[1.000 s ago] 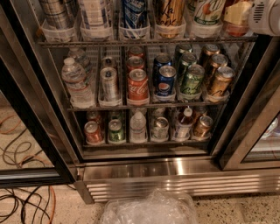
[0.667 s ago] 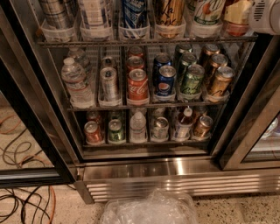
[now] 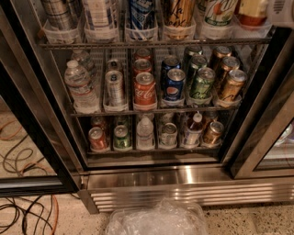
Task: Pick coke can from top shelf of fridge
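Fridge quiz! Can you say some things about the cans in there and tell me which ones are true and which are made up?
1. The coke can stands right beside the blue Pepsi can. True.
2. The gripper is holding the coke can. False: it is up in the top right corner, away from the can.
3. A water bottle stands at the left end of the coke can's rack. True.
4. The gold-brown cans stand left of the coke can. False: they are at the rack's right end.
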`<action>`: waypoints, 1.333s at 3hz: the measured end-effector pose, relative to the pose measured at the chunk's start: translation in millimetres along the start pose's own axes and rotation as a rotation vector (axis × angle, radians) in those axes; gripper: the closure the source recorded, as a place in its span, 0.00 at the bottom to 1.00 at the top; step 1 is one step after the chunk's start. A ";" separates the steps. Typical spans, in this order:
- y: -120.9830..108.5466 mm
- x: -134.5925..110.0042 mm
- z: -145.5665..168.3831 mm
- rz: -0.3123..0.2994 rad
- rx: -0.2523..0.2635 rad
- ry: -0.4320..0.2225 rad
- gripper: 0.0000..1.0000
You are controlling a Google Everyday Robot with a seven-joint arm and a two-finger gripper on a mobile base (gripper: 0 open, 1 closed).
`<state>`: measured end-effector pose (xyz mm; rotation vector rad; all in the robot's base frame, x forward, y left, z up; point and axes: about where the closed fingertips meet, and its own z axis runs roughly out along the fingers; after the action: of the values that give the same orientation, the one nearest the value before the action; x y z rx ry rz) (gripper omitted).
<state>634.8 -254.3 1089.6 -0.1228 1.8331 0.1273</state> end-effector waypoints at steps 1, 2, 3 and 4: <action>0.0 -0.4 1.0 0.000 0.000 0.000 1.00; 4.3 -4.0 -6.3 -0.003 -0.023 -0.005 1.00; 2.2 0.7 -2.0 0.026 -0.076 0.030 1.00; 2.2 0.6 -2.0 0.026 -0.076 0.030 1.00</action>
<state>632.4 -252.5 1089.6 -0.1553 1.8602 0.2150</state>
